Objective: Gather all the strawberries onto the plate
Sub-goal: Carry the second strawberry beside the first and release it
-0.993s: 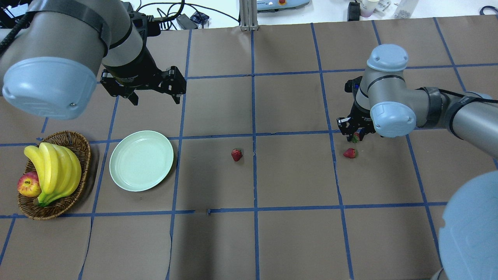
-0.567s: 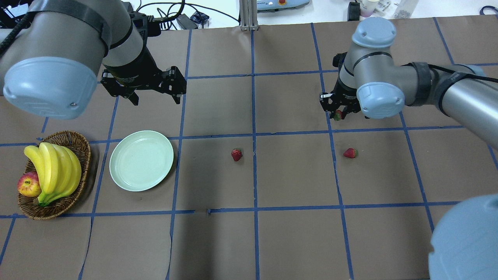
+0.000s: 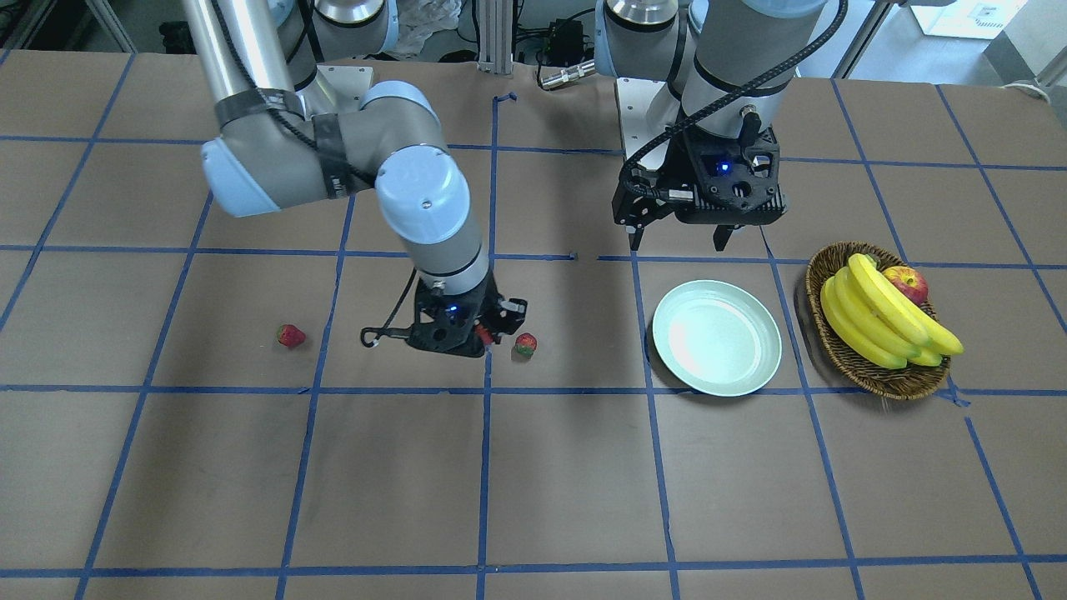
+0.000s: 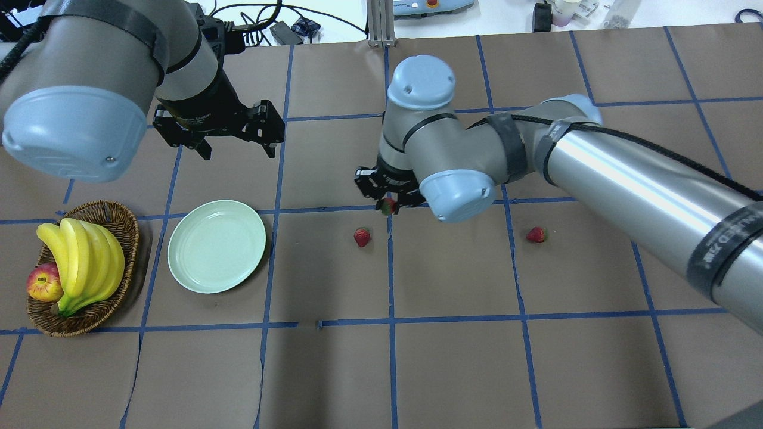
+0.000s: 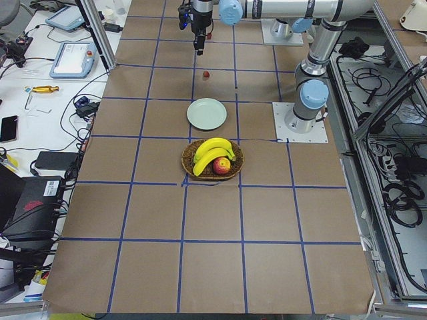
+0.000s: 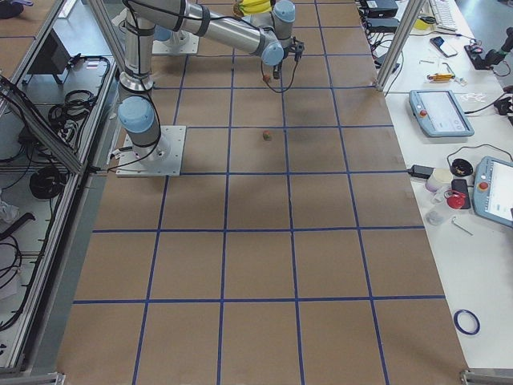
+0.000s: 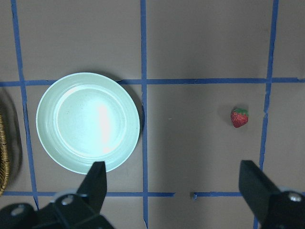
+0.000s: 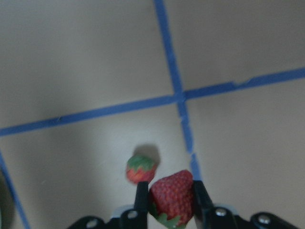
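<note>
Plate (image 4: 216,246) between basket (image 4: 128,238) and strawberries (image 4: 362,237) on the table (image 4: 453,357)

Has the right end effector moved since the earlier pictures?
Yes. The right end effector, holding a strawberry, went left in the overhead view, from by the right-hand strawberry to by the middle strawberry, nearer the plate.

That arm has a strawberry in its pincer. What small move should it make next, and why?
Probably lower the right pincer and open it, to set the strawberry down on the table. It grips a strawberry above the table, and the plate, toward the robot's left, is still some way off.
</note>
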Controlling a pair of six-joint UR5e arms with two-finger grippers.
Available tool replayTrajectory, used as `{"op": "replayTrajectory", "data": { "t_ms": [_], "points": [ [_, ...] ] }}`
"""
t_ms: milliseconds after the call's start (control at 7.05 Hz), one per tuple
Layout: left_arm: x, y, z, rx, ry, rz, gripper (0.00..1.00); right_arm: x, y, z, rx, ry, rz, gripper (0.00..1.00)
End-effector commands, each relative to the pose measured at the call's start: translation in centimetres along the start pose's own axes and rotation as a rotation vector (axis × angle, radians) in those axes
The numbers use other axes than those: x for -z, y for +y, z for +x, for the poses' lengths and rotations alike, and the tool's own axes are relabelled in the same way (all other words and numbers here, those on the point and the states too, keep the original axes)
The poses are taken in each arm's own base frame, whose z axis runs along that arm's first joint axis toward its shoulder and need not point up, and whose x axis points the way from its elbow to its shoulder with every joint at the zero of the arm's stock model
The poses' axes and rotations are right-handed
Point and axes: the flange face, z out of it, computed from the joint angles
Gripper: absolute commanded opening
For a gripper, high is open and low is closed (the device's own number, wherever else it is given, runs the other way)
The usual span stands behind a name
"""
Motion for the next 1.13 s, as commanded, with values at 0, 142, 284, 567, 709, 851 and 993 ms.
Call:
{"op": "replayTrajectory", "data": {
  "t_ms": [0, 142, 284, 567, 709, 851, 993],
  "points": [
    [0.2, -0.1, -0.2, 0.002, 0.001, 0.003, 1.00, -2.0, 6.0, -5.0, 0.030, -0.058, -0.088, 0.00],
    [0.4, -0.1, -0.3, 0.002, 0.002, 0.007, 1.00, -4.1, 5.7, -4.9, 0.024, -0.043, -0.115, 0.00],
    [0.2, -0.1, -0.3, 0.002, 0.001, 0.004, 1.00, -6.9, 5.2, -4.5, 0.015, -0.010, -0.146, 0.00],
    [0.3, -0.1, -0.3, 0.002, 0.000, 0.006, 1.00, -9.3, 5.3, -3.8, 0.002, 0.021, -0.178, 0.31],
    [0.2, -0.1, -0.3, 0.001, 0.000, 0.004, 1.00, -8.9, 5.4, -3.9, 0.001, 0.018, -0.172, 0.99],
    [0.2, -0.1, -0.3, 0.002, 0.000, 0.003, 1.00, -8.4, 5.2, -4.2, 0.005, 0.009, -0.164, 1.00],
    [0.1, 0.0, -0.3, 0.001, 0.000, 0.001, 1.00, -8.0, 5.1, -4.1, 0.006, 0.013, -0.152, 1.00]
  ]
}}
